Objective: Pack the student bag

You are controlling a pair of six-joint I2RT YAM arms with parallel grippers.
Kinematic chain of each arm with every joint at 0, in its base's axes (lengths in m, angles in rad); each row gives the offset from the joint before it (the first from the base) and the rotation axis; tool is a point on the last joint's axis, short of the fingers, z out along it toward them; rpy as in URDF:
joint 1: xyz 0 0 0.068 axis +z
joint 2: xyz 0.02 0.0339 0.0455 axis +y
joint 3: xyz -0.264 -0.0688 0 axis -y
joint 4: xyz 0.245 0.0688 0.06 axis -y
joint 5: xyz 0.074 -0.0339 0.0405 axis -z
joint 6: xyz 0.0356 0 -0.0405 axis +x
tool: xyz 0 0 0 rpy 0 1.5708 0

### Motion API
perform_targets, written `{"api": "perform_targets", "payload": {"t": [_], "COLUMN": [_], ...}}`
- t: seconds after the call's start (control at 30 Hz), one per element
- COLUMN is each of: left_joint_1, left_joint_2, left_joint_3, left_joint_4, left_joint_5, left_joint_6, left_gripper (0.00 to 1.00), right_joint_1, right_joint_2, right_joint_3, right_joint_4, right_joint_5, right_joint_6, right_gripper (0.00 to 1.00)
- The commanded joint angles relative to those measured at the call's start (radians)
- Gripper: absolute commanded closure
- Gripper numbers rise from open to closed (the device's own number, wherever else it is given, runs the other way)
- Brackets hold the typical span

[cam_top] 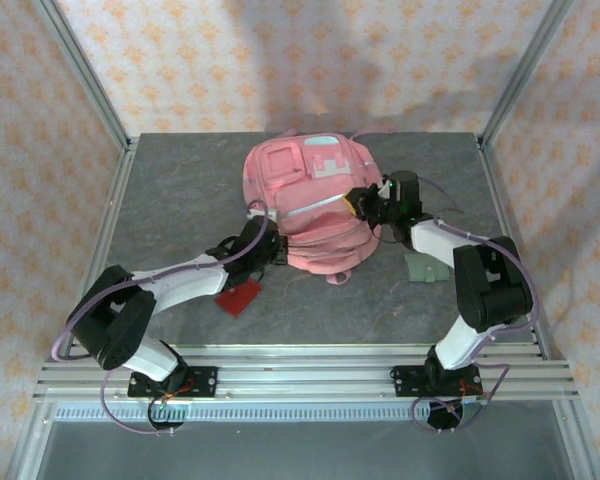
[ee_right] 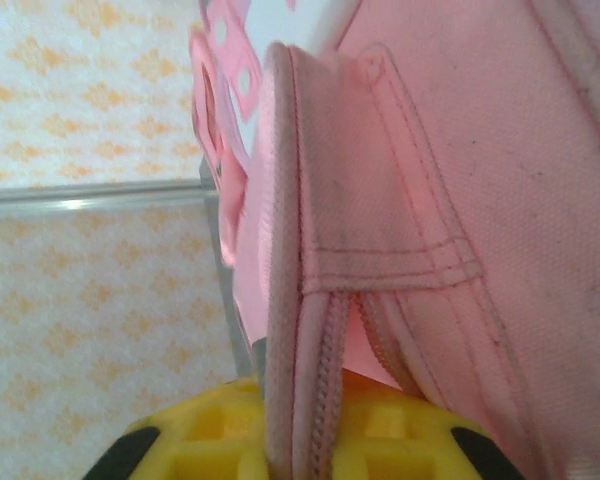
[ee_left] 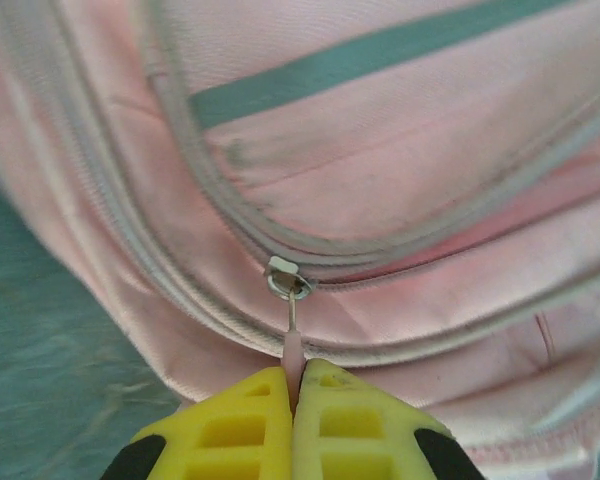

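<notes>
Since its zip probably needs drawing along, the left gripper, at the near edge of the large pink fabric student bag lying mid-way on the grey table, is clamped on the small pink zip pull, while at the bag's right side the right gripper has a pink stitched seam edge between its yellow fingers, perhaps to steady it, but I cannot tell if they pinch.

I see my left arm and right arm clad in white shells between bulky black joints. Purple cables loop along both down to black base plates with red wiring. My left end effector and right end effector have yellow fingers with square moulded recesses.
</notes>
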Motion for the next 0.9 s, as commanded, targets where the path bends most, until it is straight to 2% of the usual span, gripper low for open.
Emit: {"api": "perform_targets", "payload": {"t": [0.0,0.13,0.23,0.27,0.33,0.4,0.53,0.73,0.77,0.87], "left_joint_1": [-0.064,-0.082,-0.084,-0.082,-0.082,-0.08,-0.047,0.089,0.113,0.164], "left_joint_2": [0.071,0.147,0.174,0.176,0.172,0.164,0.128,0.038,0.027,-0.017], "left_joint_3": [0.057,0.119,0.145,0.147,0.144,0.134,0.091,-0.014,-0.025,-0.052], "left_joint_4": [0.022,0.062,0.052,0.047,0.035,0.025,-0.007,-0.062,-0.071,-0.079], "left_joint_5": [0.037,0.046,0.038,0.032,0.014,-0.005,-0.052,-0.124,-0.129,-0.149], "left_joint_6": [-0.022,-0.03,-0.022,-0.016,-0.01,-0.009,-0.031,-0.048,-0.049,-0.043], "left_gripper": [1.0,1.0,1.0,1.0,1.0,1.0,1.0,1.0,0.97,0.77], "right_joint_1": [-0.013,0.065,0.116,0.126,0.129,0.128,0.124,0.099,0.097,0.096], "right_joint_2": [0.02,-0.014,-0.029,-0.03,-0.022,-0.012,-0.005,-0.035,-0.038,-0.037], "right_joint_3": [0.041,-0.027,-0.07,-0.087,-0.106,-0.106,-0.089,-0.109,-0.113,-0.109], "right_joint_4": [0.122,0.178,0.172,0.179,0.189,0.186,0.176,0.173,0.174,0.171], "right_joint_5": [0.042,0.05,0.074,0.08,0.085,0.091,0.1,0.118,0.117,0.108], "right_joint_6": [0.021,0.042,0.048,0.057,0.063,0.054,0.044,0.041,0.041,0.037], "right_gripper": [0.76,0.67,0.67,0.69,0.8,1.0,1.0,1.0,1.0,1.0]}}
